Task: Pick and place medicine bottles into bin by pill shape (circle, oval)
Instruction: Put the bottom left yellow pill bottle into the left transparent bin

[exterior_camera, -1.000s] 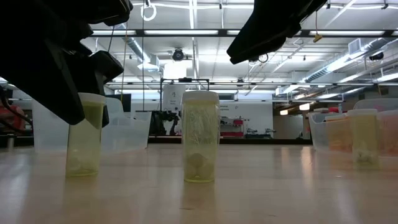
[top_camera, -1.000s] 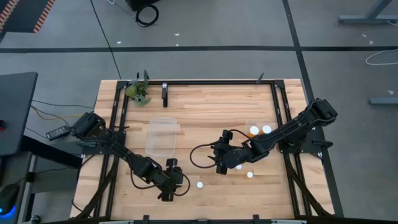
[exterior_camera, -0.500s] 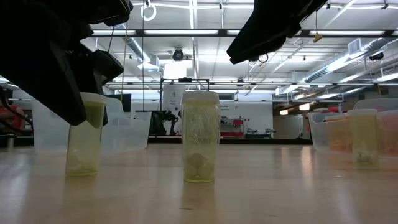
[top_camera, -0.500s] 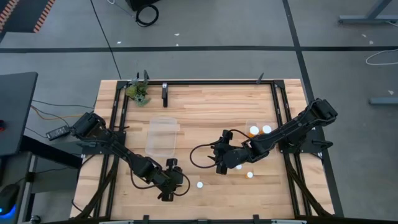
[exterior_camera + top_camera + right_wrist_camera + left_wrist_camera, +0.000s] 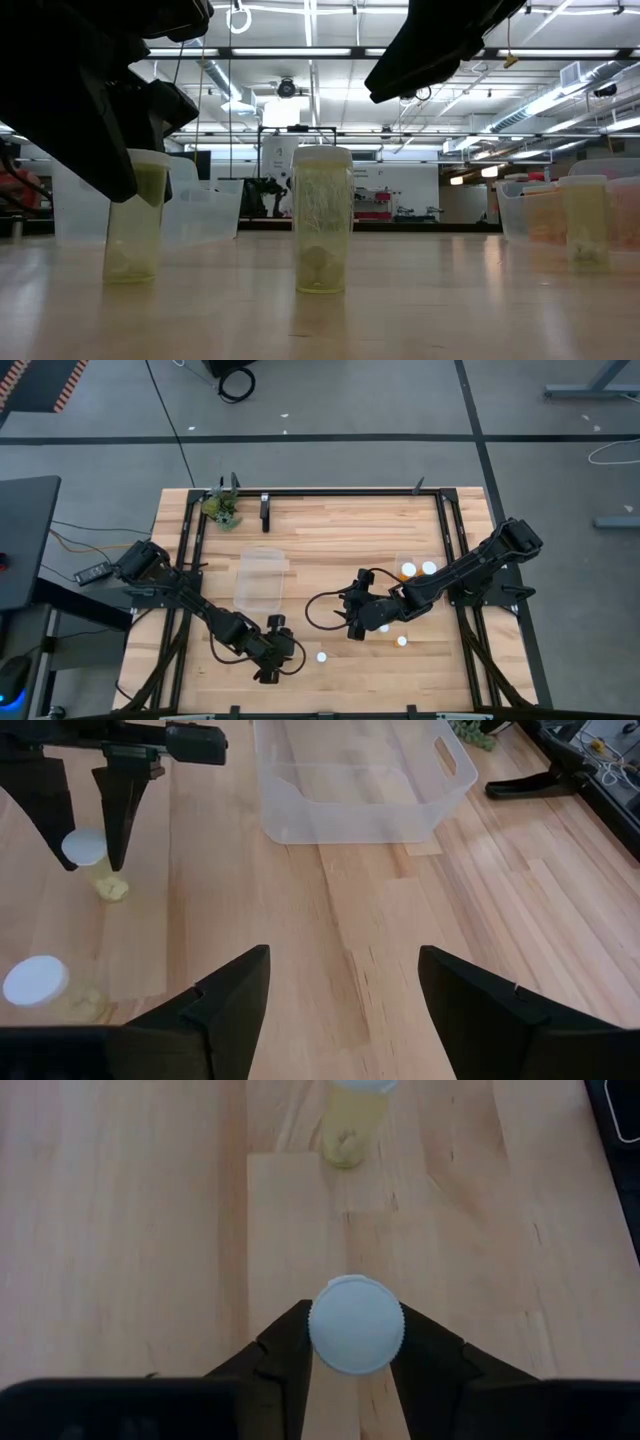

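My left gripper (image 5: pixel 272 660) stands near the table's front edge, its two fingers closed on a small medicine bottle with a white cap (image 5: pixel 356 1325). In the low view this bottle (image 5: pixel 135 215) is yellowish and upright, with its base at the table top. A second white-capped bottle (image 5: pixel 321 656) stands just to its right, and it also shows in the low view (image 5: pixel 321 220). My right gripper (image 5: pixel 345 1010) is open and empty above the table's middle (image 5: pixel 355 615). A third bottle (image 5: pixel 401 641) stands right of it. My left gripper pinches the bottle between its two fingers (image 5: pixel 285 1355), one on each side, just under the white cap's rim (image 5: pixel 318 1348). The fingers come from above, pointing down. The bottle stands upright; whether its base (image 5: pixel 130 272) is on the table or just off it, I cannot tell.
A clear plastic bin (image 5: pixel 262 578) stands at the table's centre-left, and it also shows in the right wrist view (image 5: pixel 360 780). A second clear bin at the right holds two bottles (image 5: pixel 418 570). A small plant (image 5: pixel 222 508) and a black stand (image 5: pixel 265 510) are at the far edge.
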Controlling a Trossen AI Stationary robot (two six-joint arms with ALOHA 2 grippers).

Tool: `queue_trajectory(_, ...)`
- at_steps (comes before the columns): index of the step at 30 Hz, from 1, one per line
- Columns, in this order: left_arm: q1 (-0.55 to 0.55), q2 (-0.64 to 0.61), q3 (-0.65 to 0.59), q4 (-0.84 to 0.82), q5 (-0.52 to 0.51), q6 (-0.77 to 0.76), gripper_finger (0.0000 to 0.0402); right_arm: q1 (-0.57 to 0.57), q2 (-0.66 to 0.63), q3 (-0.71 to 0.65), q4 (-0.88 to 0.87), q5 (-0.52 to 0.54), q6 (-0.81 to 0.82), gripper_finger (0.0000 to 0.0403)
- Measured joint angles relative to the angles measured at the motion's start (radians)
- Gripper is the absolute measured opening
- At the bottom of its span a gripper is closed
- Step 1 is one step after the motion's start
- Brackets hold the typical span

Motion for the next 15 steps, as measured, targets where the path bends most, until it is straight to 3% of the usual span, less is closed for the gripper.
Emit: queue_trajectory(15, 0.024, -0.104, 0.001, -0.076, 0.023, 0.021, 0.0124, 0.000, 0.000, 0.000, -0.007, 0.000, 0.008, 0.0263)
